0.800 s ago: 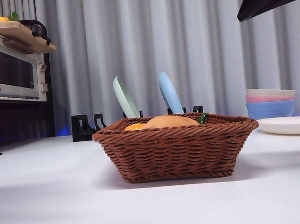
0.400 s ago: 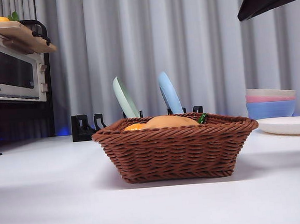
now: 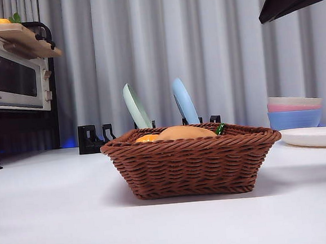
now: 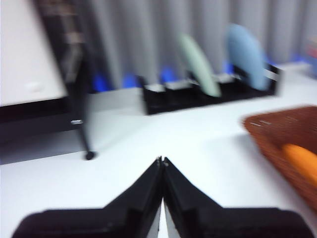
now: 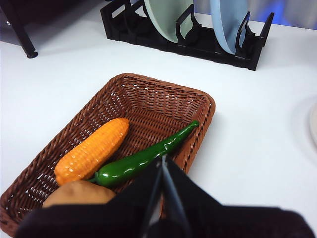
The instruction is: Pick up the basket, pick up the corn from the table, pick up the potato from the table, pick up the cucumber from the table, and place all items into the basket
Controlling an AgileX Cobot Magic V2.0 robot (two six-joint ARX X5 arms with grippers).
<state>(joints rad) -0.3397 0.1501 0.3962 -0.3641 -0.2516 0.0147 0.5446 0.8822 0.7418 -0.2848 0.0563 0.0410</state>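
The wide brown woven wicker basket (image 5: 148, 106) sits on the white bench (image 3: 58, 220) and holds all three vegetables: the bumpy orange-yellow corn cob (image 5: 92, 149) lies along one side, the glossy dark green cucumber (image 5: 143, 161) stretches slantwise just beside it with its thin stem end resting against the basket's wall, and the smooth tan potato (image 5: 78, 194) sits in the corner against the corn's end. My right tool (image 5: 163, 163) hangs high up, off to the right of the basket, its two black jaws pressed together and holding nothing. My left tool (image 4: 161, 161) hovers over bare bench off to the basket's side, its jaws likewise closed and empty.
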